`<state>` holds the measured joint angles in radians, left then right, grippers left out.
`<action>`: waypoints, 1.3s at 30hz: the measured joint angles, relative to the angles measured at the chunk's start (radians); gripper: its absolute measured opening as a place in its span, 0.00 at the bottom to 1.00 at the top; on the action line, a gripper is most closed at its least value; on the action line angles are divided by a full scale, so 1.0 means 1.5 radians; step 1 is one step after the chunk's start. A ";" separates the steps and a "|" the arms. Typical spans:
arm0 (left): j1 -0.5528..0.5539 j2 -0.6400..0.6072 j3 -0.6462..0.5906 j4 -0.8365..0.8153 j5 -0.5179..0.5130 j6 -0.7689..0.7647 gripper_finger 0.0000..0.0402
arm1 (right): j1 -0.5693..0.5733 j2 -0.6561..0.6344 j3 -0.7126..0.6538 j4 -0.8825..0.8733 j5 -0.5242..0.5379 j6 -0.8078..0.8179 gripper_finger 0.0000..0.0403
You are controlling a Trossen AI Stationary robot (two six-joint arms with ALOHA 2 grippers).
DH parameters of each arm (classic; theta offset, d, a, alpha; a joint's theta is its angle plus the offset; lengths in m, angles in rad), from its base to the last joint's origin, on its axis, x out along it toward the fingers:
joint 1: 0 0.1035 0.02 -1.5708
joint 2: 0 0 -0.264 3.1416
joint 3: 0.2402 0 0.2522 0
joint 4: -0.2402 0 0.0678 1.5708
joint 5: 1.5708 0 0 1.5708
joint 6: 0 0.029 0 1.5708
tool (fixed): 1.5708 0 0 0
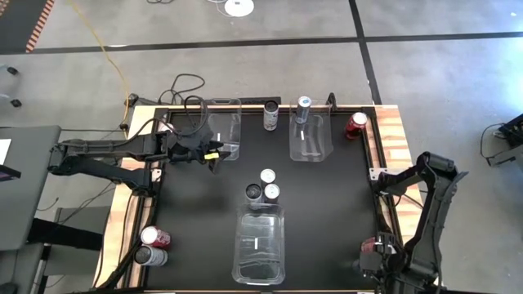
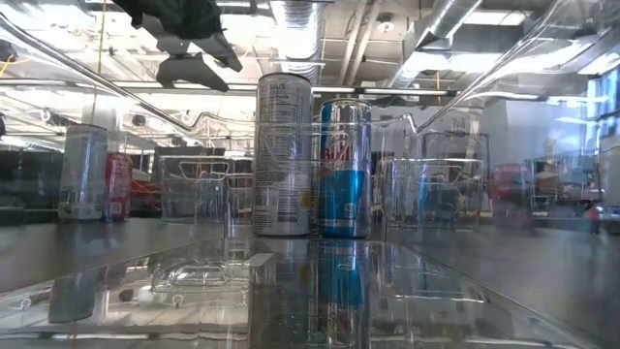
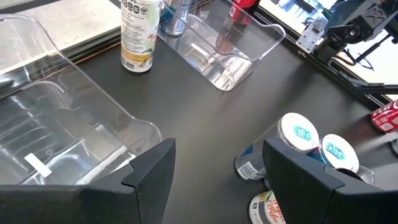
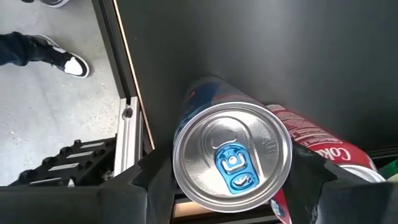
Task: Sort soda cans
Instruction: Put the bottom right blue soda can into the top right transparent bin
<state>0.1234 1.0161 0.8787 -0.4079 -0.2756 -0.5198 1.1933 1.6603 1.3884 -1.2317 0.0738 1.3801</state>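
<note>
A black surface (image 1: 327, 188) seen from above holds three clear plastic bins and scattered soda cans.

At the near left corner, a red can (image 1: 155, 238) and a pale can (image 1: 149, 256) stand side by side. Above them, the left arm reaches in from the left, and its left end effector (image 1: 214, 153) hangs at the near end of the far left bin (image 1: 225, 122). In its wrist view the two fingers (image 3: 152, 168) stand wide apart with nothing between them.

In the middle, three cans (image 1: 263, 188) stand in a tight cluster just beyond the near centre bin (image 1: 260, 245); two show blue tabs and one has a pale label. Farther back, a pale can (image 1: 271, 115) stands between the two far bins. A blue-and-silver can (image 1: 304, 109) stands at the far end of the far right bin (image 1: 310, 140). A red can (image 1: 355, 124) sits near the far right corner.

At the near right corner, the right end effector (image 1: 377, 255) is down over a blue-and-silver can (image 4: 231, 163). Its fingers (image 4: 152, 180) sit on either side of the can and grip it. A red can (image 4: 311, 144) stands next to that can. A person's shoe (image 4: 74, 64) shows on the floor beyond the edge of the surface.
</note>
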 joint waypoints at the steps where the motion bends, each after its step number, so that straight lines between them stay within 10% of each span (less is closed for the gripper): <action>1: 0.000 0.000 0.000 0.000 0.000 0.001 0.59 | -0.003 -0.001 0.000 0.000 0.000 0.000 0.57; 16: 0.000 0.000 0.000 0.016 0.056 -0.038 0.59 | -0.205 -0.133 0.002 -0.119 0.026 -0.094 0.57; 39: -0.013 0.000 0.000 0.014 0.079 0.001 0.59 | -0.860 -0.195 0.157 -0.186 0.055 -0.493 0.57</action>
<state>0.1032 1.0157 0.8787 -0.3873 -0.1566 -0.5187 -0.0973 1.3684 1.6242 -1.5111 0.1561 0.6410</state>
